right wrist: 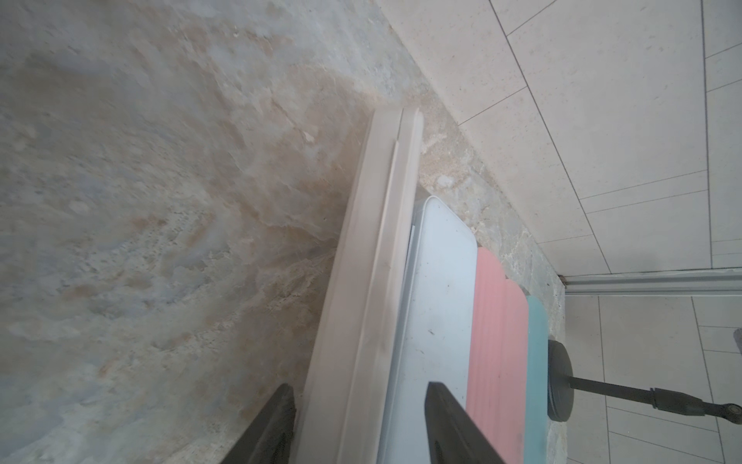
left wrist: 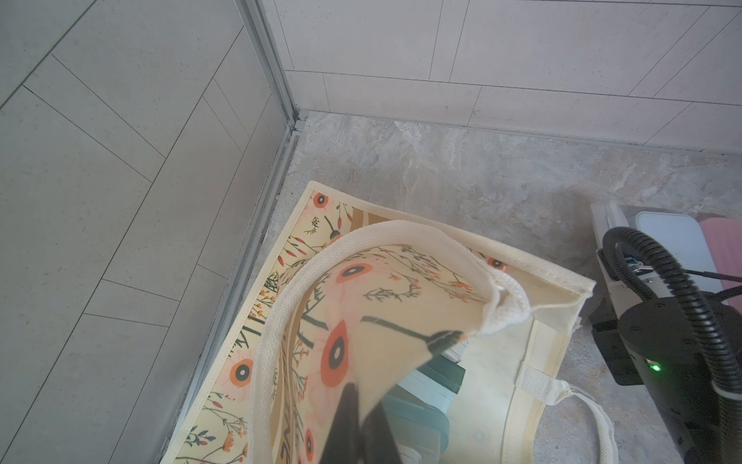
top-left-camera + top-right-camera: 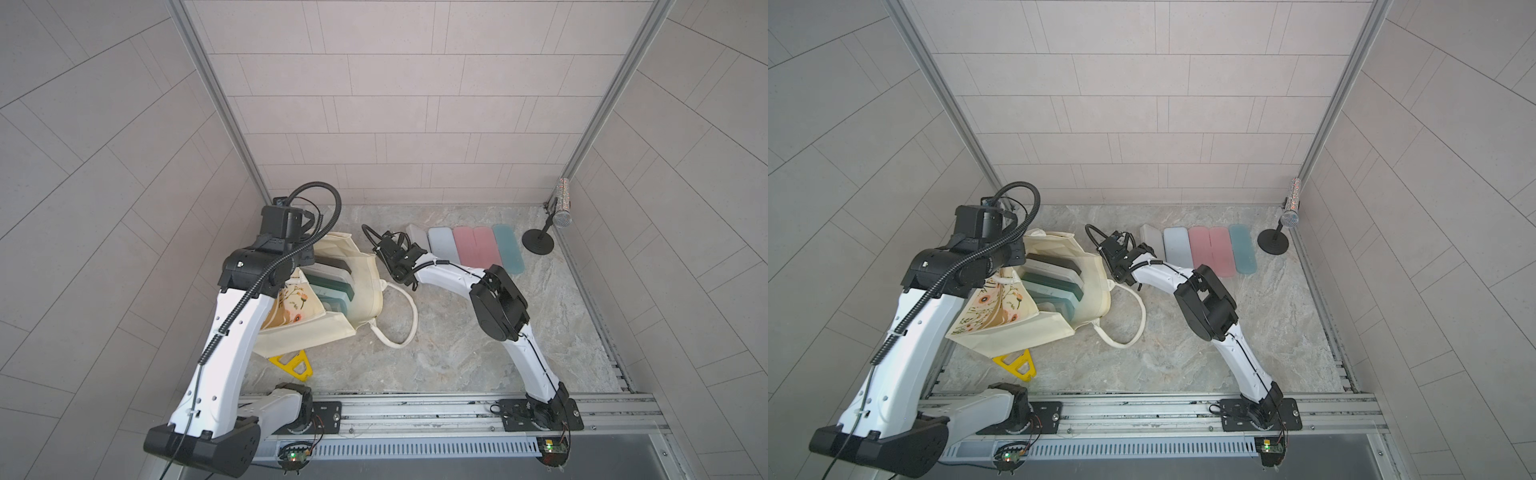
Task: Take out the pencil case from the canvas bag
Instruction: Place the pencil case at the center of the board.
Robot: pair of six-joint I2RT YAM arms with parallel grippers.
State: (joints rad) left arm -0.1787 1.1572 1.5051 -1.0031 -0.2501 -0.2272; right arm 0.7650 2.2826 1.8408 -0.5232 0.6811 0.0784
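As the canvas bag [image 3: 365, 299] lies: it is set on its side on the bench [image 3: 457, 353], close to the left wall, with its mouth turned toward the right arm.
Done: a row of pencil cases is laid out on the bench, apart from the bag: beige pencil case [image 1: 373, 241], pale blue case [image 1: 437, 281], pink case [image 1: 498, 341], teal case [image 1: 537, 341]. Whether the pink is one case or two cannot be told.
Remaining: at least three stacked cases [image 3: 332, 286] are seen edge-on inside the bag, so the task is judged only partly done.
Right claw [image 1: 358, 387]: the jaws are parted to either side of the beige pencil case, which is tipped on its long edge against the pale blue case. A gap is seen on one side, so the case is judged not to be gripped.
Left claw [image 2: 361, 434]: the fingers are pressed together on the printed fabric of the bag's upper side, by which the mouth is propped open.
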